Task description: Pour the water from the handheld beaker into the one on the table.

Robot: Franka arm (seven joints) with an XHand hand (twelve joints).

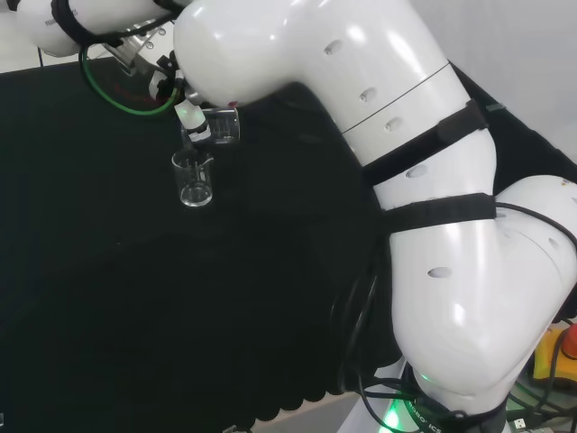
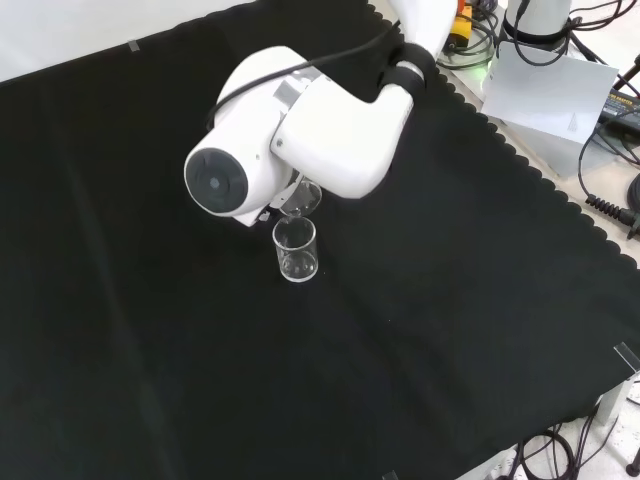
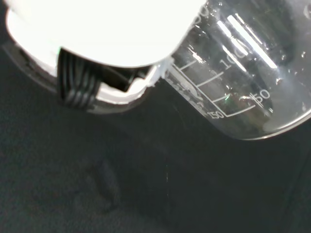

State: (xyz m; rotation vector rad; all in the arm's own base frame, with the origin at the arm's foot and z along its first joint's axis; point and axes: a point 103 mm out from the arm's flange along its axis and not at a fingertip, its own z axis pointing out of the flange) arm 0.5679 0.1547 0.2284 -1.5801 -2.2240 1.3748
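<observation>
A clear beaker (image 1: pixel 194 179) stands upright on the black cloth, also plain in the front view as the beaker (image 2: pixel 296 248). Just above and beside it a second clear beaker (image 1: pixel 224 126) is tipped over on its side, its mouth toward the standing one. The black and white hand (image 1: pixel 187 112) is curled round this tipped beaker. In the front view the tipped beaker (image 2: pixel 303 198) peeks out under the arm's big white link (image 2: pixel 300 130), which covers the hand. Close up, the held beaker (image 3: pixel 243 73) shows printed scale marks and droplets beside the hand (image 3: pixel 97 34). I cannot tell how much water either beaker holds.
Black cloth (image 2: pixel 150 350) spreads wide around the beakers. A green cable loop (image 1: pixel 117 95) hangs by the hand. Beyond the cloth's scalloped edge lie cables and a grey sheet (image 2: pixel 545 90). The arm's white links (image 1: pixel 433 225) take up the head view's right.
</observation>
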